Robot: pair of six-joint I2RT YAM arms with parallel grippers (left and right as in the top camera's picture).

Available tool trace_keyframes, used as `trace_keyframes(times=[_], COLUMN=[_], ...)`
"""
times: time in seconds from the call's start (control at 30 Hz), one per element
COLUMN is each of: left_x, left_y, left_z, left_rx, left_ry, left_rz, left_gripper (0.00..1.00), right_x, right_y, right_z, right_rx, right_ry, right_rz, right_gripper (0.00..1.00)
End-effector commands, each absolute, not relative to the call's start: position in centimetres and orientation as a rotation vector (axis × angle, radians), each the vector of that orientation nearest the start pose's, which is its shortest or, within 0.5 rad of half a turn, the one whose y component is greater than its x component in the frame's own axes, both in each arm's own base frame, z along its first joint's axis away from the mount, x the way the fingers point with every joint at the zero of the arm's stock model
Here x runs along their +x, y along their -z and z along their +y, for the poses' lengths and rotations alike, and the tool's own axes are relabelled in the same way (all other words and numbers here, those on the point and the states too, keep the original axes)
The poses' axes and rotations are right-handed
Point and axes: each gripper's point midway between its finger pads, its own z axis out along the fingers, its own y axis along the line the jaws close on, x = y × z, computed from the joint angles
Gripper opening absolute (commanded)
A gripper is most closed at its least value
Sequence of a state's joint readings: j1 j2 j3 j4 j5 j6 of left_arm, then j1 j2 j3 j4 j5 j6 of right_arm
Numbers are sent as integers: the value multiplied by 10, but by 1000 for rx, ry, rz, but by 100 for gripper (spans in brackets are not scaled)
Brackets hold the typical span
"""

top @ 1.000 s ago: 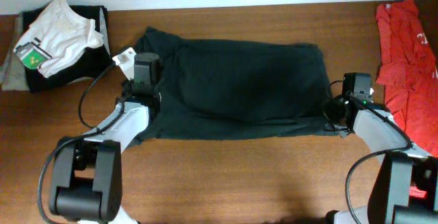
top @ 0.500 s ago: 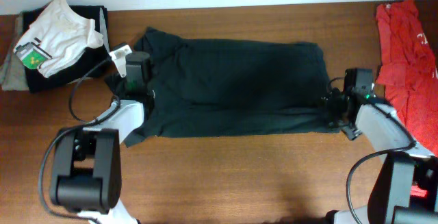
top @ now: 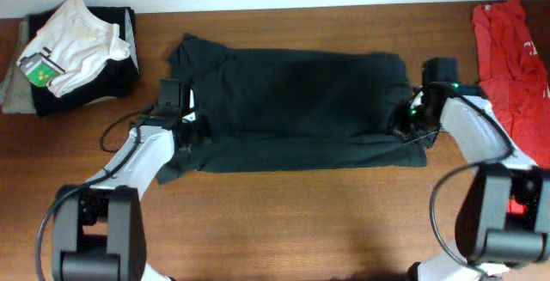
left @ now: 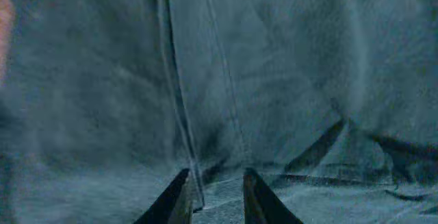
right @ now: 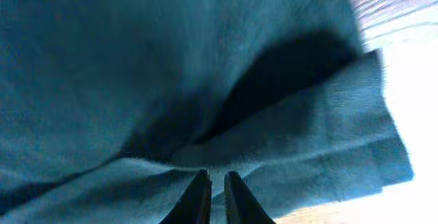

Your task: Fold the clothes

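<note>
The black shirt lies flat across the middle of the bench, folded into a broad strip, with a red shirt crumpled at the far right end (and a white-and-black heap at the far left corner). The left claw is down on the black shirt's left edge, jaws narrow with a stitched seam between them, though I cannot tell whether they pinch it. The right claw is at the right edge, jaws almost together above a fold of the cloth.
</note>
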State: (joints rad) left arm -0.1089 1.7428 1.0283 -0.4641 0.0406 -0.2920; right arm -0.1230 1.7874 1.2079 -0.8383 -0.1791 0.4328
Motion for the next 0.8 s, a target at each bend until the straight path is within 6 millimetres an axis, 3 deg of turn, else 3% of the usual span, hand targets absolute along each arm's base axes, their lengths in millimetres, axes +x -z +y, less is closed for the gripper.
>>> trace_keyframes(times=[0.0, 0.13, 0.27, 0.37, 0.53, 0.63, 0.77], left_x=[373, 356, 338, 342, 323, 316, 300], left_y=[-25, -18, -13, -9, 28, 25, 4], left_z=[-53, -19, 9, 28, 41, 61, 115], left_rx=[-295, -519, -659, -734, -830, -932, -1283], left_ry=[222, 57, 27, 23, -15, -24, -33], left_rz=[2783, 2825, 2870, 2842, 2944, 2938, 2845], left_gripper=[5, 1, 2, 1, 1, 1, 1], right_x=[345, 336, 334, 334, 320, 318, 313], right_y=[-21, 6, 10, 10, 10, 9, -2], right_z=[-16, -19, -25, -25, -43, -43, -44], right_rx=[815, 851, 860, 861, 993, 996, 996], right_ry=[-241, -186, -135, -134, 64, 67, 86], right_rz=[2971, 3043, 3049, 3049, 3041, 3050, 3050], right_gripper=[13, 9, 10, 12, 7, 4, 4])
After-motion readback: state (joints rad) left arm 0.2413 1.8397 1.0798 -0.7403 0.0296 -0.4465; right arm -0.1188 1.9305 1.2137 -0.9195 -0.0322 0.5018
